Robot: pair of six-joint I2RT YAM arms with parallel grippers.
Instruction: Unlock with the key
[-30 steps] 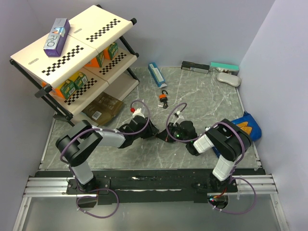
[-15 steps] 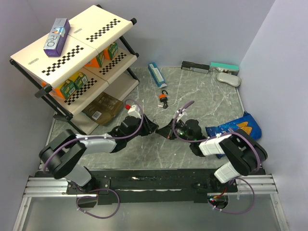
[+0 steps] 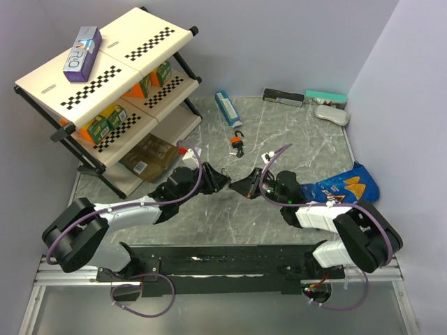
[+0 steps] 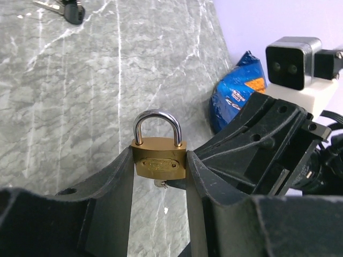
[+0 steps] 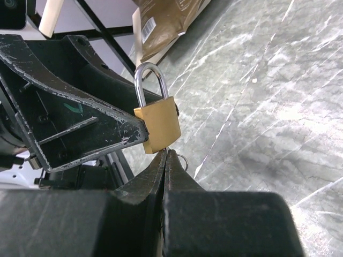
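My left gripper (image 3: 222, 183) is shut on a small brass padlock (image 4: 159, 160), held upright by its sides with the steel shackle closed on top. My right gripper (image 3: 246, 187) faces it from the right. Its fingers are pressed together (image 5: 166, 155) on a small metal key, whose tip (image 4: 159, 184) sits at the padlock's underside (image 5: 158, 128). A thin wire ring (image 5: 183, 160) hangs beside the fingertips. A cluster of black-headed keys (image 4: 72, 9) lies on the table beyond, untouched.
An orange padlock (image 3: 239, 144) lies just beyond the grippers. A blue snack bag (image 3: 342, 185) is at the right. A shelf rack (image 3: 105, 77) and a brown pouch (image 3: 150, 157) are at the left. A blue box (image 3: 227, 107) and small items (image 3: 307, 98) are at the back.
Both arms have lifted their grippers, their elbows swinging outward and toward the near edge. The two grippers stayed joined at the padlock and rose almost straight up.
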